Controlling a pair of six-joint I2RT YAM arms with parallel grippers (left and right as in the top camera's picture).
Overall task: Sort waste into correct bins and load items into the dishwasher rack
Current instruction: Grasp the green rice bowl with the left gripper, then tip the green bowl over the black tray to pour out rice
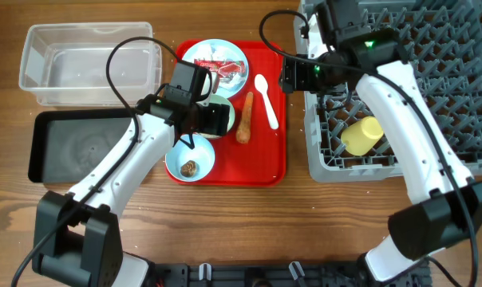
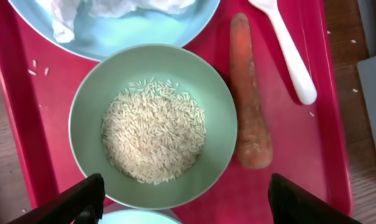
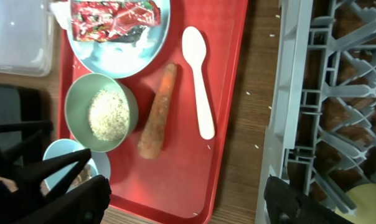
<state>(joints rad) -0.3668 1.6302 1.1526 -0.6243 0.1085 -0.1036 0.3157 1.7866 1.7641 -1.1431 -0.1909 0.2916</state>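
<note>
- On red tray point(image 1: 265, 159): 1 lt-blue plate point(image 1: 205, 52), 2 bowls, 1 carrot point(image 1: 245, 118), 1 white spoon point(image 1: 266, 100).
- Green bowl point(image 2: 88, 118): pale, round, heap of white rice point(image 2: 154, 137) inside; sits btwn plate & blue bowl point(image 1: 177, 155), which holds a brown scrap point(image 1: 190, 167).
- Plate carries red wrapper point(image 3: 113, 18) + tissue point(image 2: 122, 6).
- 1 yellow cup point(image 1: 362, 135) in grey rack point(image 1: 432, 48).
- 2 bins: clear tub point(image 1: 85, 68), black tray point(image 1: 81, 147).
- L gripper point(image 2: 188, 208) spread wide over green bowl, holding nothing; R gripper point(image 3: 188, 205) likewise wide.

1. Left wrist view: light blue plate point(image 2: 144, 31) cut by top edge; light blue bowl point(image 2: 141, 216) just a sliver at bottom edge.
2. Right wrist view: yellow cup point(image 3: 368, 202) cropped at lower right corner.
3. Overhead: pale green bowl point(image 1: 231, 108) mostly hidden under left arm point(image 1: 125, 155).
</note>
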